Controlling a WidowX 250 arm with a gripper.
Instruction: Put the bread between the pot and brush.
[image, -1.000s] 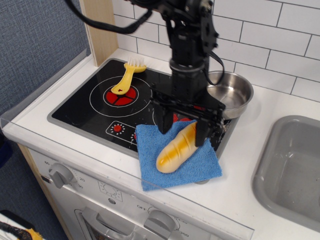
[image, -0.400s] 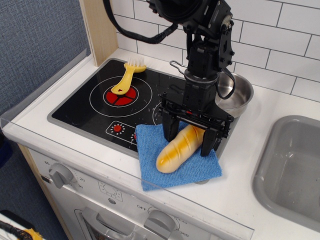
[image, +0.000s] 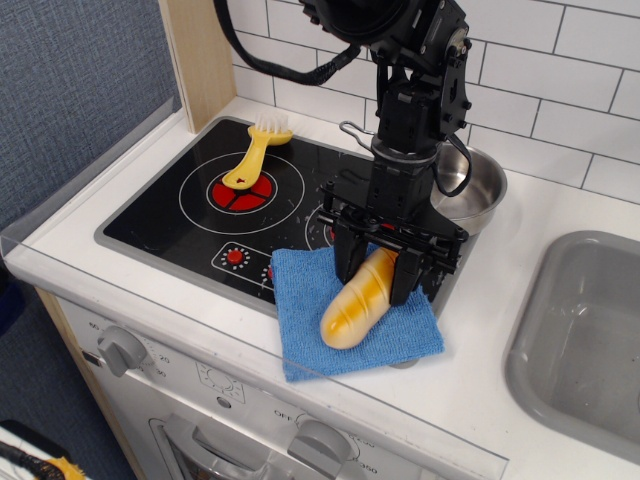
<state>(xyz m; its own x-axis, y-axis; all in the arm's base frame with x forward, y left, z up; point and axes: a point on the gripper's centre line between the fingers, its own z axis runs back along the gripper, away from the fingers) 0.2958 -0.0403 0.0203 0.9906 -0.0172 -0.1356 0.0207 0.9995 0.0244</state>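
Observation:
The golden-yellow bread (image: 356, 307) lies on a blue cloth (image: 352, 314) at the stove's front right. My gripper (image: 377, 270) reaches down from above and its two black fingers are closed against the bread's far end. The steel pot (image: 472, 187) stands at the back right of the stove, behind the arm, its wire handle partly hidden. The yellow brush (image: 256, 152) lies on the back left burner, white bristles toward the wall.
The black stove top (image: 190, 215) has a red burner mark between brush and pot. A grey sink (image: 590, 330) lies to the right. A wooden post (image: 200, 60) and tiled wall stand behind. Oven knobs sit below the front edge.
The gripper moved right and came down over the bread's far end, then its fingers closed from wide apart onto the bread. The bread shifted slightly.

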